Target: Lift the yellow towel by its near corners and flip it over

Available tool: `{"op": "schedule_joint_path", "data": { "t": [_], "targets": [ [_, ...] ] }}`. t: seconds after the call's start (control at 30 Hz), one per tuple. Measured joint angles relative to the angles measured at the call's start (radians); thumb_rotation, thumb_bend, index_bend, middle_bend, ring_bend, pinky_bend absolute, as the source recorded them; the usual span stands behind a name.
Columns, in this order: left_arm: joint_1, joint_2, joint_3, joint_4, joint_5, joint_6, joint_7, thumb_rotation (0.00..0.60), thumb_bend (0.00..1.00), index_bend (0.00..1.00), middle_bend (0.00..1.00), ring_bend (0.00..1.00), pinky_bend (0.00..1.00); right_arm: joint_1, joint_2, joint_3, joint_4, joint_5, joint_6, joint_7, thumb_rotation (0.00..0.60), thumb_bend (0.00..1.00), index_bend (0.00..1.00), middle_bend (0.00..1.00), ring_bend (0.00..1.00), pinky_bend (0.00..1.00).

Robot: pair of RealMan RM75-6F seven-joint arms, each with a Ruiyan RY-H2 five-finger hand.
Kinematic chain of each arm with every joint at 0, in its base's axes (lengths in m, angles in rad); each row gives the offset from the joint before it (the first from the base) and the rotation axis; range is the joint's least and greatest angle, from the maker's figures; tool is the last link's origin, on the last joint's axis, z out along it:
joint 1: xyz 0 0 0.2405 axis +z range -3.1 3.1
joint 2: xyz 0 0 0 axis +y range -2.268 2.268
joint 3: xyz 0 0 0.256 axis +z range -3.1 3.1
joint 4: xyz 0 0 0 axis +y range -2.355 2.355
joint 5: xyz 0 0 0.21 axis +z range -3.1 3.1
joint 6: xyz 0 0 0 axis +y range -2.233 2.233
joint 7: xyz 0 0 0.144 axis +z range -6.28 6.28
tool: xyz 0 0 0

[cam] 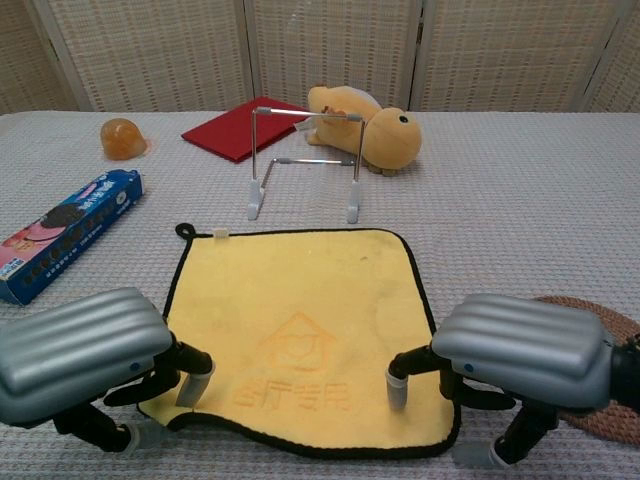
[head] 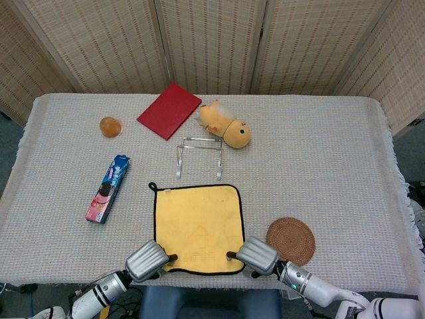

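Lying flat near the desk's (head: 332, 133) front edge, the yellow towel (head: 197, 222) is not lifted yet. Left hand (cam: 85, 365) and right hand (cam: 520, 355) press fingertips on its near corners, seemingly pinching, grip unclear. Beyond the towel, a wire rack (cam: 305, 165) limits flipping room.

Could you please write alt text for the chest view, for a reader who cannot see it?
A yellow towel lies flat on the table, with the left hand and right hand at its near corners, fingertips touching it. Behind stand a metal rack, plush toy and red book; a cookie box lies left.
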Motion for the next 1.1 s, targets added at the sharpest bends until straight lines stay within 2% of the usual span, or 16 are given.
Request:
{"op": "schedule_joint_path", "data": {
  "t": [0.23,0.5,0.77,1.1],
  "targets": [
    [0.001,0.001,-0.001,0.000,-0.001,0.002,0.001,0.600,0.42,0.61,0.94,0.85,0.96,0.011,-0.031,0.000,0.027,0.003,0.012,-0.002,0.600,0.29,0.39,0.93,0.97,0.98],
    [0.000,0.001,-0.002,0.002,0.001,0.009,-0.012,0.600,0.42,0.62,0.94,0.85,0.96,0.017,-0.059,0.002,0.058,0.001,0.043,0.019,0.600,0.40,0.44,0.94,0.98,0.99],
    [-0.006,0.010,-0.015,-0.017,-0.022,0.012,-0.108,0.600,0.42,0.65,0.95,0.86,0.97,0.028,-0.081,0.018,0.069,0.004,0.079,0.055,0.600,0.50,0.62,0.95,0.99,1.00],
    [-0.041,0.083,-0.093,-0.090,-0.092,0.014,-0.253,0.600,0.42,0.66,0.96,0.87,0.97,0.051,-0.093,0.077,0.054,0.011,0.133,0.073,0.600,0.52,0.64,0.96,0.99,1.00]
  ]
}}
